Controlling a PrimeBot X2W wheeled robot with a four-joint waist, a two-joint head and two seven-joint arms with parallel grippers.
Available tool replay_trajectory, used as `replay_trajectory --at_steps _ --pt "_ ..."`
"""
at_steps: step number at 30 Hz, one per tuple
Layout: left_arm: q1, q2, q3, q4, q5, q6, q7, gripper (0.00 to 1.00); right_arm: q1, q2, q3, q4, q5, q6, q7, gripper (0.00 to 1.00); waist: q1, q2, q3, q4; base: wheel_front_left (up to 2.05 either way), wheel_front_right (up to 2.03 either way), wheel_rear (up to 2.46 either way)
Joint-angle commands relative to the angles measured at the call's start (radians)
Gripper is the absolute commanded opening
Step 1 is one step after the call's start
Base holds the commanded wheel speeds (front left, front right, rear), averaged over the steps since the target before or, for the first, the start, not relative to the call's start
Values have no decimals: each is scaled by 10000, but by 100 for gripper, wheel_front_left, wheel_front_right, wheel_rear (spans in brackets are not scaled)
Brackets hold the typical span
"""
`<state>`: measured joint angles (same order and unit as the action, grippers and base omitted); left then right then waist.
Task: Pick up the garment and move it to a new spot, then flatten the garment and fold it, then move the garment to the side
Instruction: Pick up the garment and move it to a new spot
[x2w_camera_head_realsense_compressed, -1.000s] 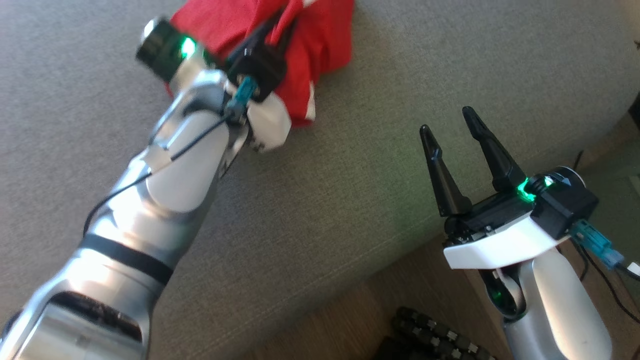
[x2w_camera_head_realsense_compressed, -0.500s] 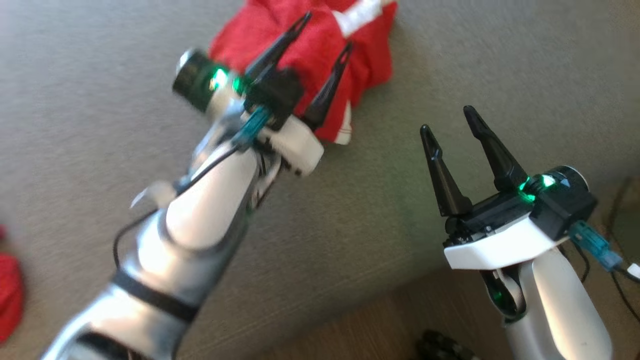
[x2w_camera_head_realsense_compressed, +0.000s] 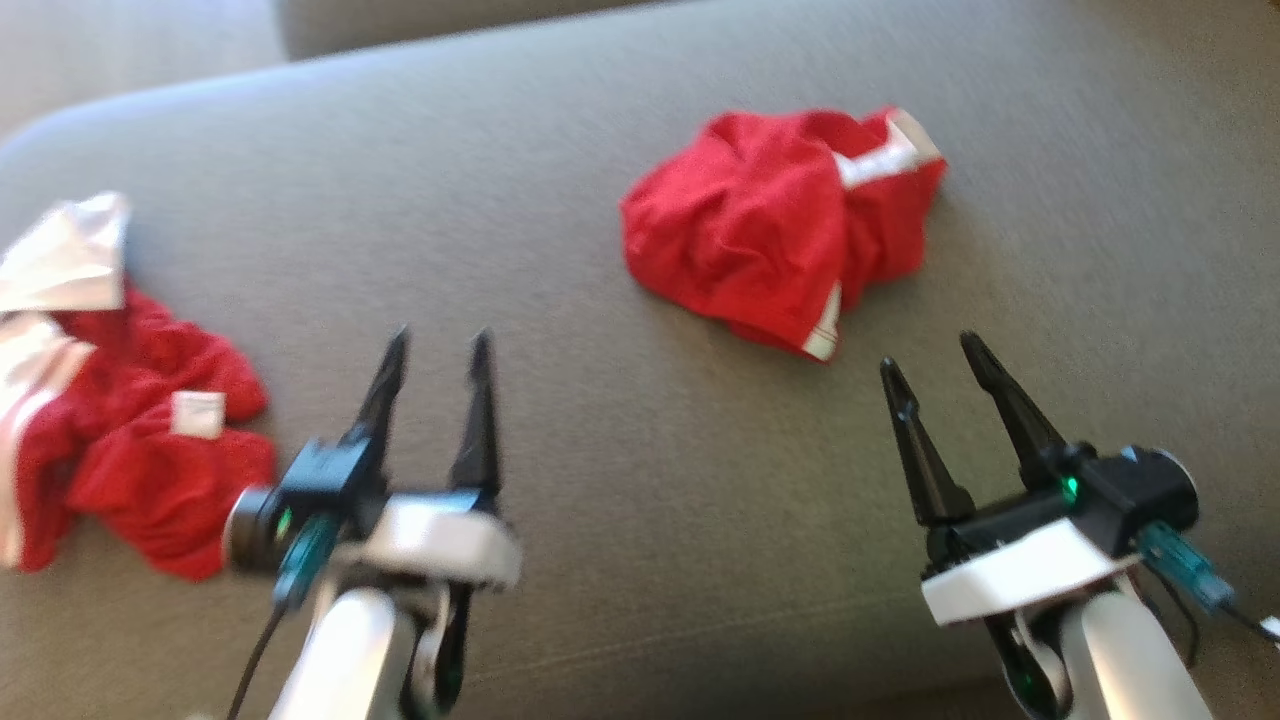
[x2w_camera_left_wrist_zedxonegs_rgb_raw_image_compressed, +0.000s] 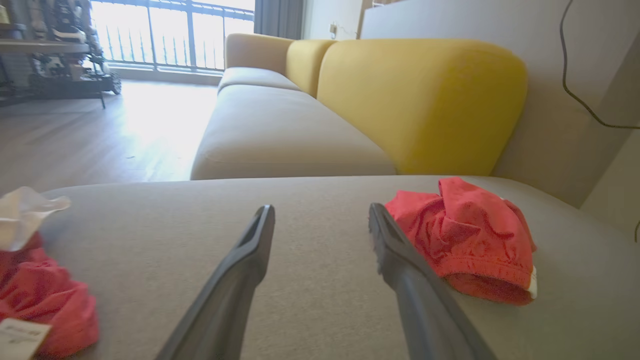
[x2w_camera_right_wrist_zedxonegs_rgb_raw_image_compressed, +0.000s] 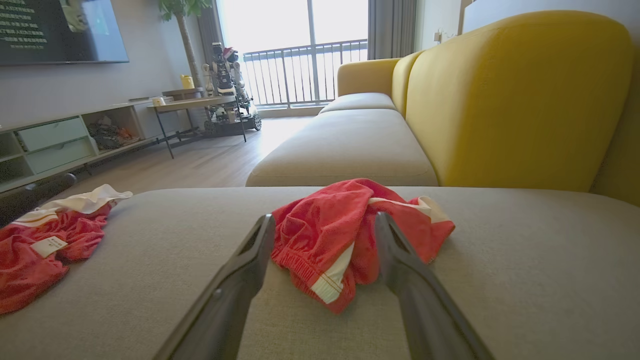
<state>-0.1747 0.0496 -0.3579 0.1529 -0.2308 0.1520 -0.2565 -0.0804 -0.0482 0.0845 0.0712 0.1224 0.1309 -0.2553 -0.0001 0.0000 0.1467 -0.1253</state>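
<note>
At the left edge of the grey sofa seat (x2w_camera_head_realsense_compressed: 600, 500) lies a second red and white heap (x2w_camera_head_realsense_compressed: 130, 450). Right of it, near the front, the left hand (x2w_camera_head_realsense_compressed: 441, 337) hovers with its fingers spread, holding nothing. Farther right and farther back, the crumpled red garment (x2w_camera_head_realsense_compressed: 770, 230) rests on the seat, apart from both hands. At the near right, the right hand (x2w_camera_head_realsense_compressed: 928, 354) is likewise spread and empty, pointing toward the garment.

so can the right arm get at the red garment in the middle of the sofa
Probably yes: the right gripper is open and empty, the red garment lies ahead of its fingertips, and only bare sofa cushion lies between them.
</note>
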Motion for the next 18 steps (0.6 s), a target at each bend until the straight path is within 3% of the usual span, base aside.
replay_trajectory --at_steps 1,9,18 --pt "221 25 627 -770 184 198 -53 100 26 -20 84 -275 -104 -2 -65 100 1 0 -810 784 0 0 0" --pt "2181 14 1260 -2049 1022 325 -53 100 825 -20 -403 -231 -541 -2 -65 100 1 0 -1470 1214 0 0 0" --pt "2920 9 1543 -1978 1180 264 -53 100 1307 -20 -605 -232 -611 -2 -65 100 1 0 -1624 1307 0 0 0"
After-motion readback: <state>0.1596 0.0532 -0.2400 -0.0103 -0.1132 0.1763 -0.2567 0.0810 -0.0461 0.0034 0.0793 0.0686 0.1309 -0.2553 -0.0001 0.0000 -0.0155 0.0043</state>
